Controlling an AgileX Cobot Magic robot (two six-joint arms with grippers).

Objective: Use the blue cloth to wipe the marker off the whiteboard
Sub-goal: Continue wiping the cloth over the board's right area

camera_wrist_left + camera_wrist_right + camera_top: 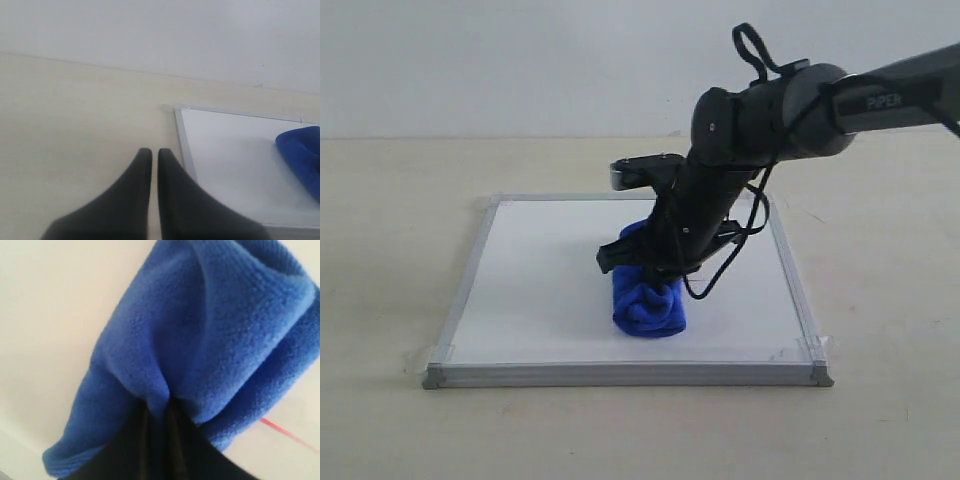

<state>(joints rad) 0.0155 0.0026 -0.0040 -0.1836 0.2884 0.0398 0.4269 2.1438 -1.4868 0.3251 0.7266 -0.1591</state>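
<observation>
The whiteboard (540, 290) lies flat on the table, silver-framed. On its middle sits the bunched blue cloth (648, 300), pressed to the board, with my right gripper (655, 268) shut on a fold of it. Up close, the blue cloth (200, 340) fills the right wrist view, pinched between the dark fingers (145, 440) of the right gripper (159, 410). A short piece of the red marker (282, 430) line shows beside the cloth; the rest is hidden. My left gripper (154, 152) hangs shut and empty over bare table beside the whiteboard (235, 165), with the blue cloth (302, 155) off to one side.
The beige table (390, 250) runs all round the board. A pale wall (520, 60) stands behind. Clear tape (817, 345) holds the board's near corners. The right arm (770, 110) reaches in over the board's far right side.
</observation>
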